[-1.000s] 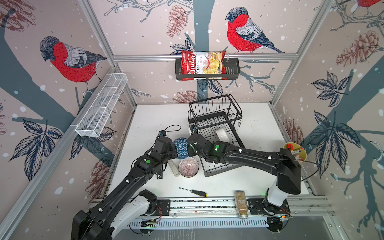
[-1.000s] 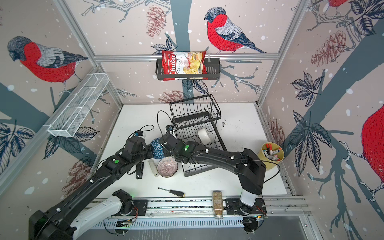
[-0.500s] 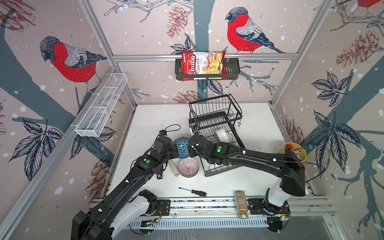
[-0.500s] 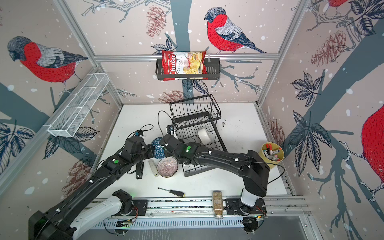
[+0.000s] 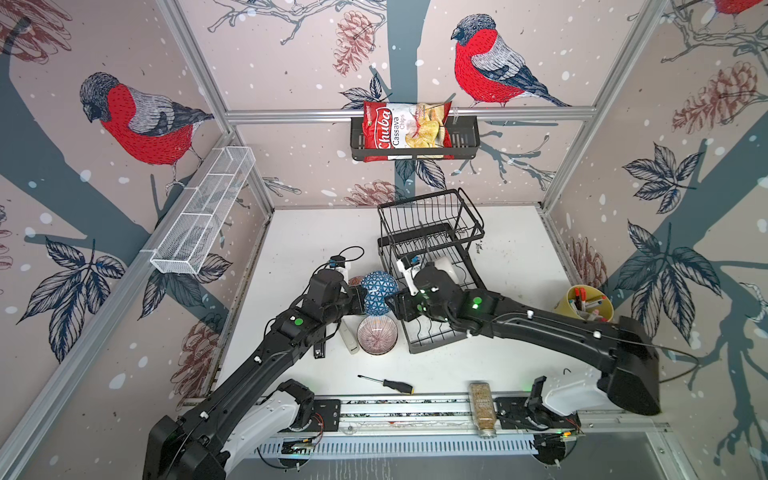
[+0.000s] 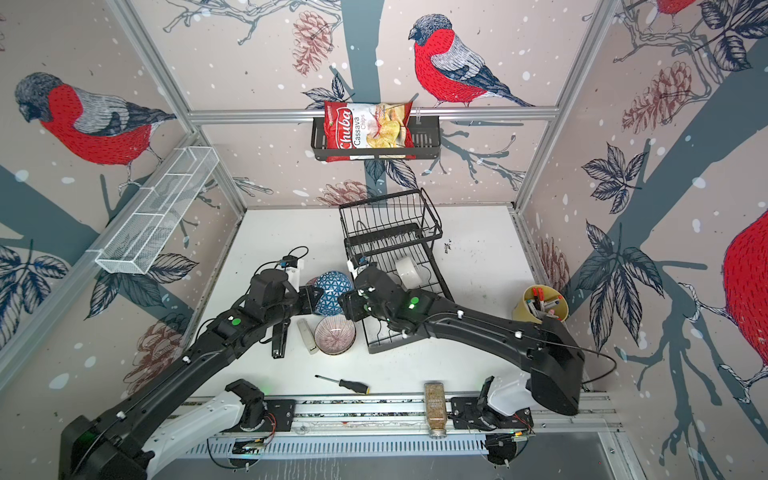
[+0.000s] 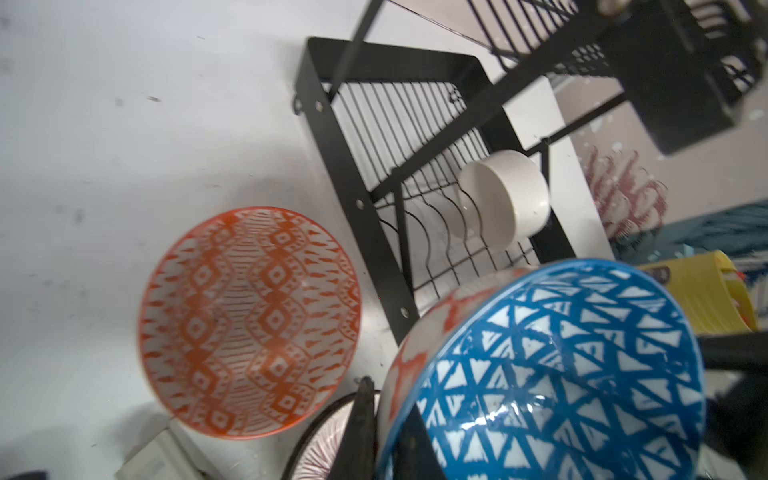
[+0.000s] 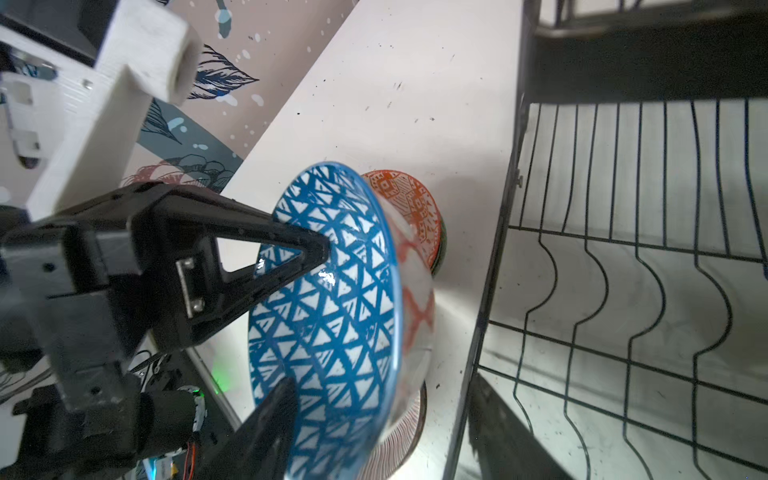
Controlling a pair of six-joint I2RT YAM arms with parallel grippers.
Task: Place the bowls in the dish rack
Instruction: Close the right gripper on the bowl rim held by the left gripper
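In both top views the left gripper (image 5: 362,297) pinches the blue-triangle bowl (image 5: 379,293) aloft beside the dish rack (image 5: 428,216); the right wrist view shows the right gripper (image 8: 384,382) spread-jawed astride its rim, likely the safest hold on stiff, slick, breakable ceramic.

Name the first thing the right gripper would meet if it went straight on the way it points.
Most likely the blue bowl, tipped on edge directly in front of the right gripper, with the left gripper pinching its rim. The exact gap is hard to judge.
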